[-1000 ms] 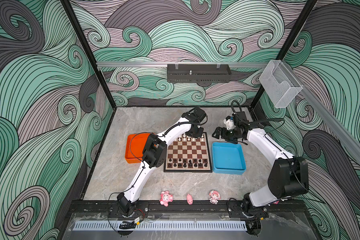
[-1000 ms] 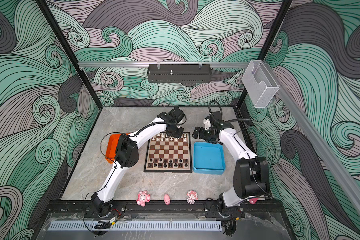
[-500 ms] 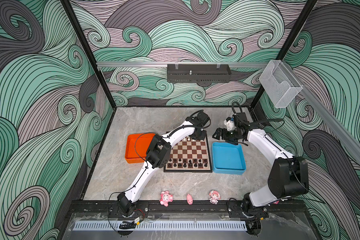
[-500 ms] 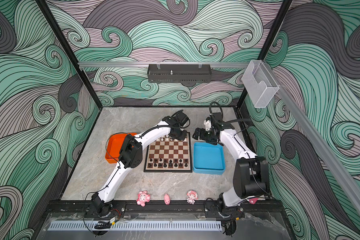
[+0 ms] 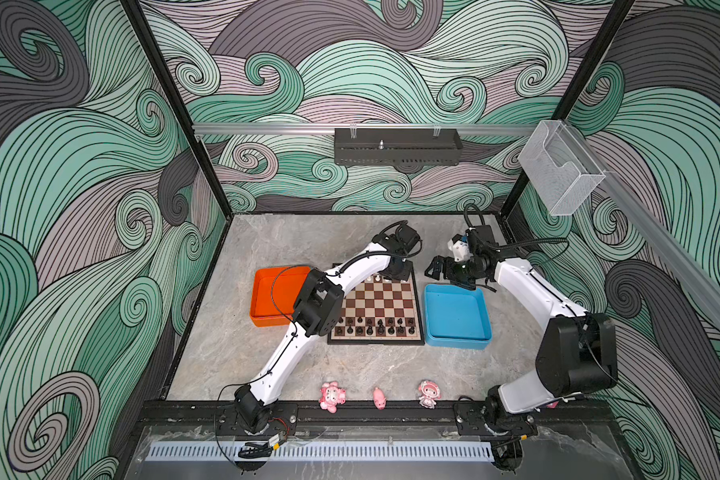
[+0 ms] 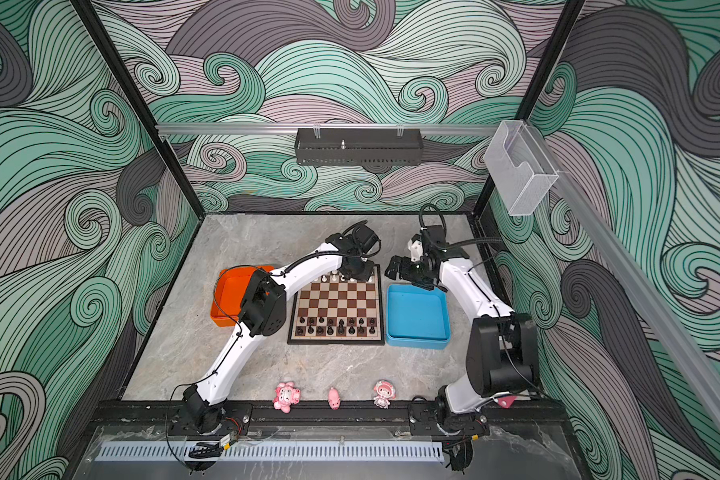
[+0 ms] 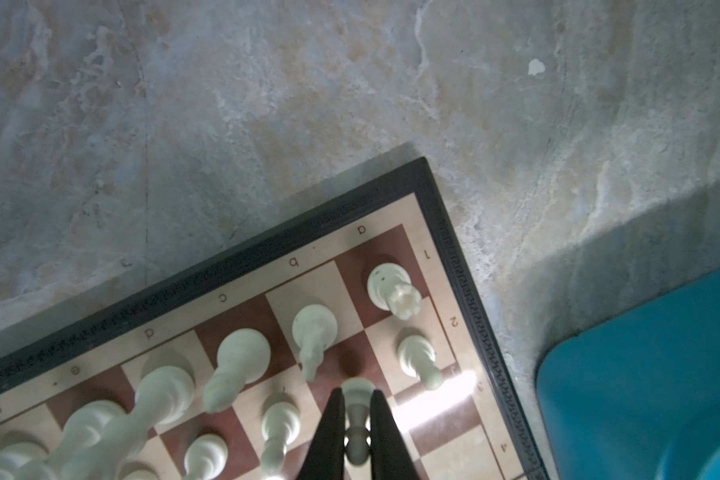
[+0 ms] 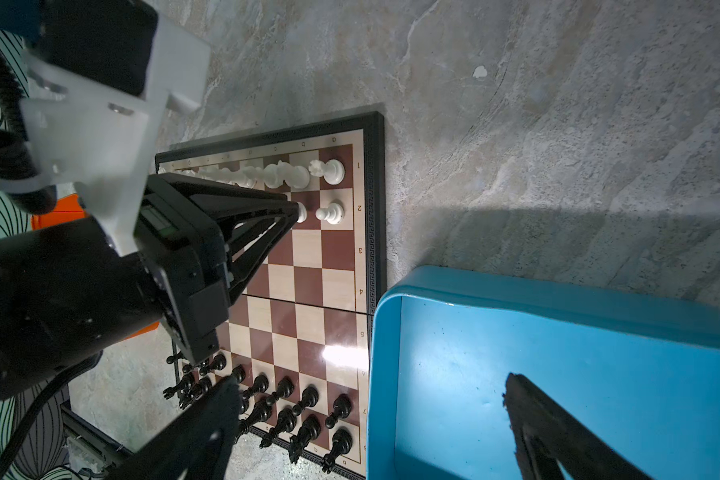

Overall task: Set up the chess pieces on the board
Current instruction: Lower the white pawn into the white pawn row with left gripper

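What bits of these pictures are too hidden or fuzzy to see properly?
- Tiny black plastic chess pieces: too small in both top views to tell their kinds.
- White plastic chess pieces: mostly behind the left arm's black wrist in both top views; blurred and cut off by the edge in the left wrist view.
- Small white pawn in the shut left gripper: whether it touches the brown-and-cream chessboard is unclear.

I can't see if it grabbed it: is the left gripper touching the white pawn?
Touching. The left wrist view shows the left gripper pinching the white pawn from both sides.
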Robot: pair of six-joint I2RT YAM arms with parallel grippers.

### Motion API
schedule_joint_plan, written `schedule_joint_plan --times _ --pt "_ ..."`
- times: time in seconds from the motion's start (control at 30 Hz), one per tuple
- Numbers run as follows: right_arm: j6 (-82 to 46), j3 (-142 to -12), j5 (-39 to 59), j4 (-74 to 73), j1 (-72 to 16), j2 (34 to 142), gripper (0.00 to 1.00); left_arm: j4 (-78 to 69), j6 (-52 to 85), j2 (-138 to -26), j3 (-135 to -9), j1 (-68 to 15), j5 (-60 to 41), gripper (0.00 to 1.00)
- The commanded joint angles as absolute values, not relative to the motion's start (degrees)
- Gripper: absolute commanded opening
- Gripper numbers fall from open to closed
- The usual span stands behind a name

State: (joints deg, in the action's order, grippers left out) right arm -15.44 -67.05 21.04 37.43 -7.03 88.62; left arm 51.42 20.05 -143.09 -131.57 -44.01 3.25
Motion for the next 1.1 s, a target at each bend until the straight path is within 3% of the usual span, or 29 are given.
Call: schedule_joint_plan --times 0.0,0.83,1.07 --pt "-15.3 -66.5 21.5 37.3 -6.6 88.0 0.99 52.5 19.8 -145.0 -133.8 -44.4 4.3 0.14" --pt "-15.4 -66.6 21.5 37.3 -6.5 87.7 0.99 52.8 20.1 -145.3 -134.9 -44.5 4.0 0.19" --pt "-15.5 -66.5 21.5 37.3 -6.5 87.4 0.99 52.3 19.6 -143.1 -134.9 -44.7 3.2 0.30"
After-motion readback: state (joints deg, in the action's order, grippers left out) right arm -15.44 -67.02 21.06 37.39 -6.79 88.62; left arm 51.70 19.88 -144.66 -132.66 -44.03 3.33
